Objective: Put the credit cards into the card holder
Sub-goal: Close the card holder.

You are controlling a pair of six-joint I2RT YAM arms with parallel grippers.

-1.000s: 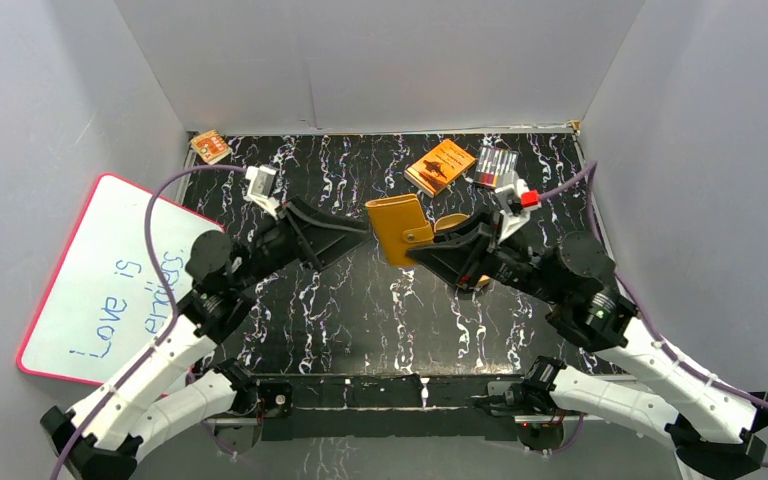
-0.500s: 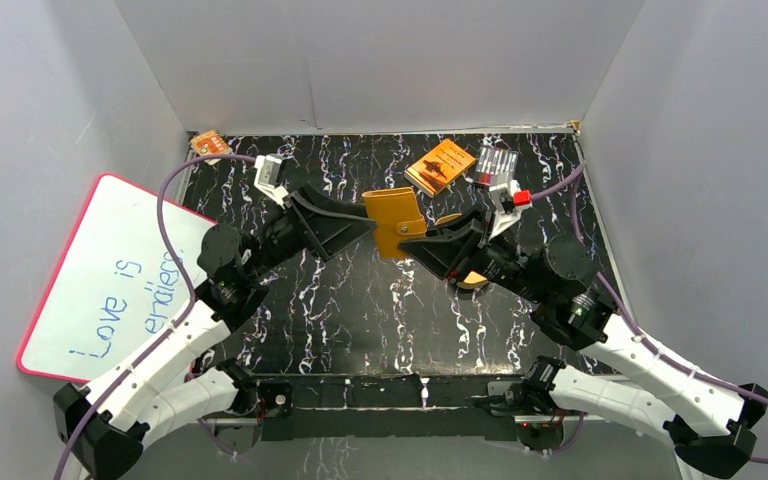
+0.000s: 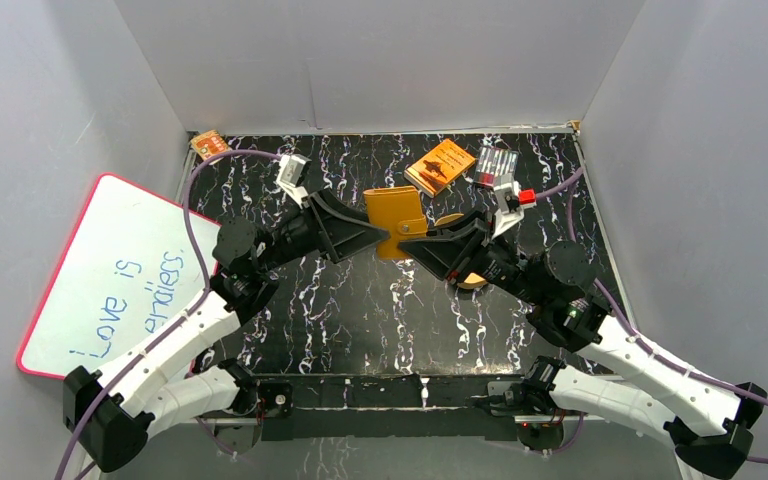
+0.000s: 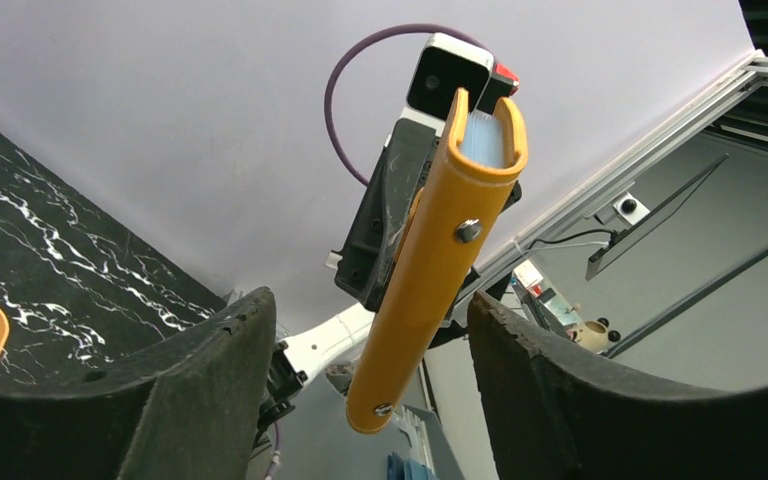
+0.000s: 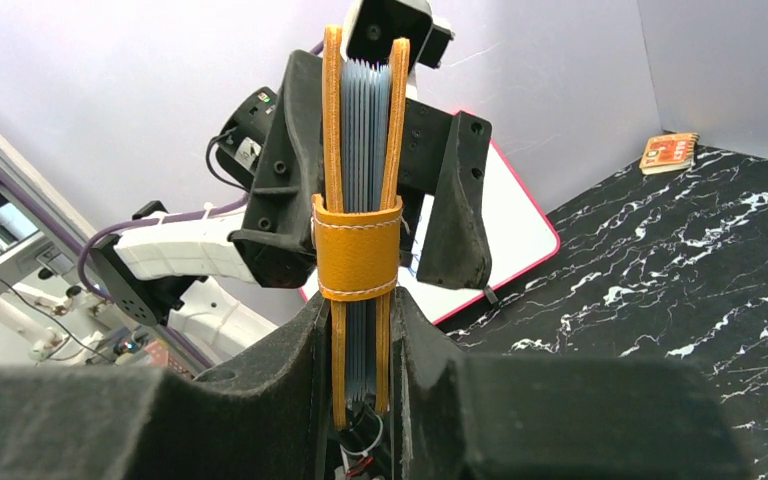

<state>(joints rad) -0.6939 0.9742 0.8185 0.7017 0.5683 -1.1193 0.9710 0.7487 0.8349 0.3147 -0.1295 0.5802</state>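
Card holder [image 5: 360, 262], credit cards [image 5: 365, 150] inside, pinched by right gripper [image 5: 360, 335]; left gripper [image 4: 368, 310], spread wide, empty, advanced around it within 1 s; task judged nearly done.

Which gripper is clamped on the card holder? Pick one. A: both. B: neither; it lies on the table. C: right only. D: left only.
C: in the right wrist view the right gripper presses both faces of the card holder, while the left gripper is open, with gaps on either side of it.
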